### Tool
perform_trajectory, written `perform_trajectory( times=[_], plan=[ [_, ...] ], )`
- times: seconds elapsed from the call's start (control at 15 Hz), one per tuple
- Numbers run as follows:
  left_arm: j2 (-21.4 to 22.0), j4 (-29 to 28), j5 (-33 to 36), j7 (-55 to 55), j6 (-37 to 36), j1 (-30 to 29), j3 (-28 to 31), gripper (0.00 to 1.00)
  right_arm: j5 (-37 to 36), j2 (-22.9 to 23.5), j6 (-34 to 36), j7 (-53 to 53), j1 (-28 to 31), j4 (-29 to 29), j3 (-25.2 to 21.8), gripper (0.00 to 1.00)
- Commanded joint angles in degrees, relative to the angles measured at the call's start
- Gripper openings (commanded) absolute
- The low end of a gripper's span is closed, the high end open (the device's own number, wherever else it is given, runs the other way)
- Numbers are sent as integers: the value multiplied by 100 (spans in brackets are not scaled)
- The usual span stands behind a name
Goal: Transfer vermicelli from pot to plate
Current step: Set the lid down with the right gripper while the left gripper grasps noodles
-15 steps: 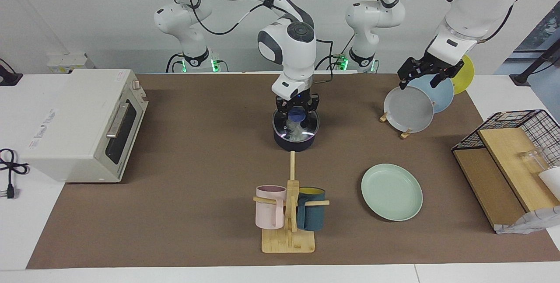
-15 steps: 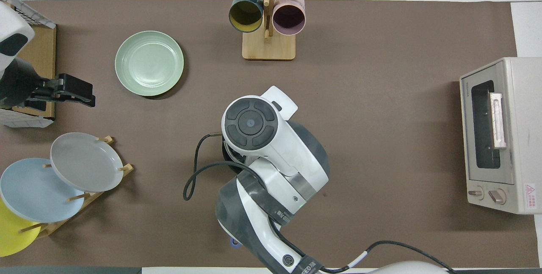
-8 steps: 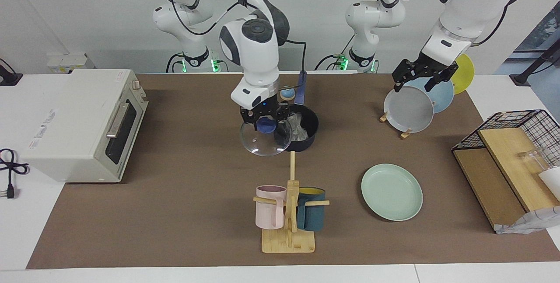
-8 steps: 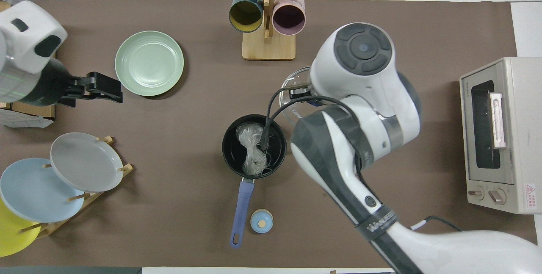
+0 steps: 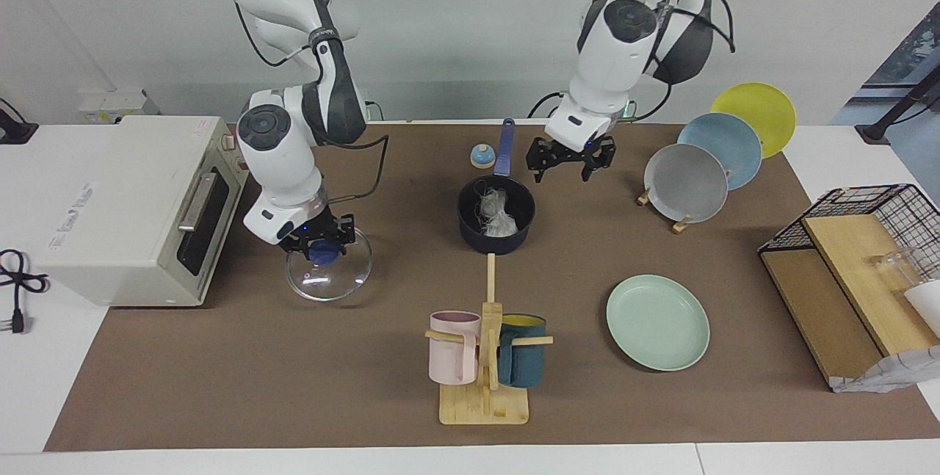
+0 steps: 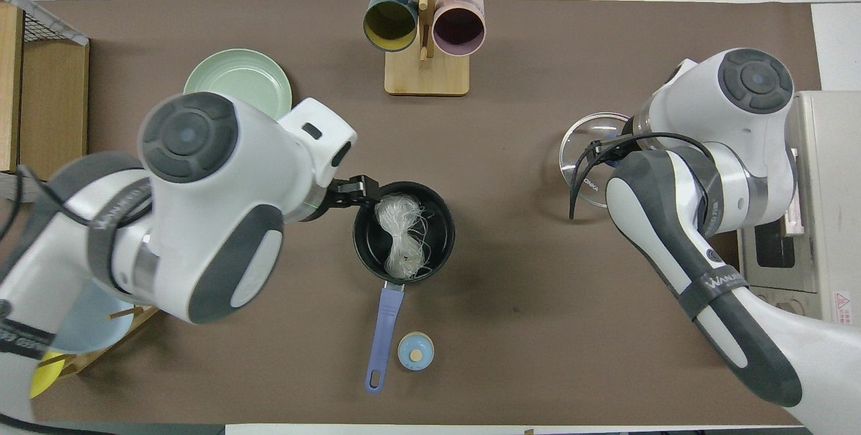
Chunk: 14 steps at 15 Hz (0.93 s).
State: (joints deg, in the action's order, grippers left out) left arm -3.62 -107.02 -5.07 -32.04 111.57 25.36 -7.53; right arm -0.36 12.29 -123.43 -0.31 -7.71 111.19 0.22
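The navy pot (image 5: 470, 229) (image 6: 366, 247) stands mid-table without a lid, its blue handle (image 5: 504, 144) (image 6: 383, 331) pointing toward the robots. The white vermicelli (image 5: 496, 215) (image 6: 401, 234) lies inside it. The mint-green plate (image 5: 657, 321) (image 6: 245, 75) lies farther from the robots, toward the left arm's end, partly covered by the left arm in the overhead view. My left gripper (image 5: 569, 161) (image 6: 353, 191) is open and empty, raised over the pot's rim on the left arm's side. My right gripper (image 5: 321, 249) is shut on the blue knob of the glass lid (image 5: 328, 273) (image 6: 582, 152), low over the mat in front of the toaster oven.
A toaster oven (image 5: 139, 203) (image 6: 800, 220) stands at the right arm's end. A mug rack (image 5: 485, 357) (image 6: 425, 38) stands farther out than the pot. A rack of grey, blue and yellow plates (image 5: 687, 181), a wire basket (image 5: 859, 240) and a small blue knob-like object (image 5: 482, 156) (image 6: 415, 351) are also there.
My right gripper lifted the glass lid off the pot and carried it to the toaster oven's front. My left gripper moved to the pot's rim.
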Motion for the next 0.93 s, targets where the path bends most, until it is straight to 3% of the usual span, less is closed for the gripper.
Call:
perform_trajectory(
  times=[0.0,0.33,0.53,0.6,0.73,0.87],
  plan=[
    [-191,-493,-82,-426,794,416,94,100,-16,-464,-514,-468,409,885,101,47],
    [-385,-908,-82,-672,1428,663,94,100,45,-464,-946,-628,595,1290,102,49],
    [-499,-987,-82,-716,1508,777,94,100,45,-560,-1235,-637,604,1606,102,55],
    [-509,-1022,-82,-777,1560,856,94,100,45,-596,-1376,-654,604,1729,102,62],
    [-596,-1153,-82,-927,1814,953,94,100,45,-596,-1307,-646,604,1669,102,100],
    [-745,-1172,-82,-1067,1973,1093,94,100,45,-578,-1071,-628,561,1380,102,100]
  ],
)
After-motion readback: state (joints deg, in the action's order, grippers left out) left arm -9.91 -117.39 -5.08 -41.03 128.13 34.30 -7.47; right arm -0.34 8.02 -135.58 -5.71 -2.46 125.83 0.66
